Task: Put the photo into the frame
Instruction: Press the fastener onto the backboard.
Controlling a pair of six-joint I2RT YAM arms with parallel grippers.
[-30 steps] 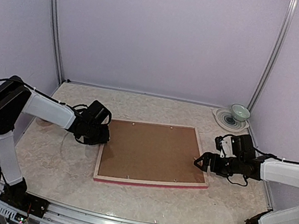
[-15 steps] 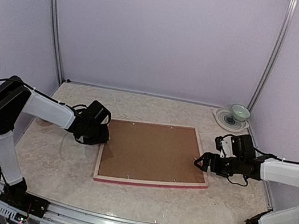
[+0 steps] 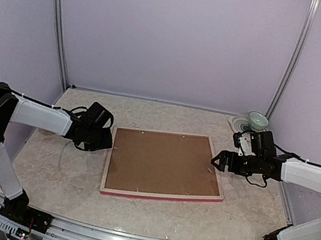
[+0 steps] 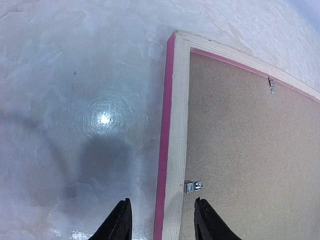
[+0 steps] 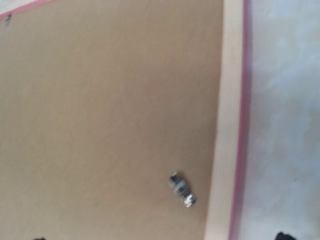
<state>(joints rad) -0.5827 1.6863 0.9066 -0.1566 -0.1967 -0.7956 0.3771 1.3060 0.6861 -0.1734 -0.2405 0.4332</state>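
the frame [image 3: 162, 195] is laid face down in the middle of the surface [image 3: 68, 184], its pale wood back turned up and a pink strip shown along the near edge. one brown backing board [image 3: 162, 162] is set inside it.

the left jaws are held partly open, a narrow gap, at the frame's left rail. in the left wrist view one fingertip [image 4: 119, 222] is seen over the bare surface and the other over the board, with the rail lying between them. nothing is gripped, and whether the rail is touched cannot be told. the right jaws are spread wide just beside the frame's right rail, and nothing is held there. only the dark tips are caught at the bottom corners of the right wrist view.

two metal clips [image 4: 192, 186] are counted in the left wrist view and two in the right wrist view. further clips are shown as specks along the rim from above, too small to count surely.

one pale bowl [image 3: 258, 120] is placed on one ringed plate [image 3: 238, 128] at the far right corner, well apart from the frame.

two arms are seen, the left arm [image 3: 40, 116] and the right arm [image 3: 309, 176].
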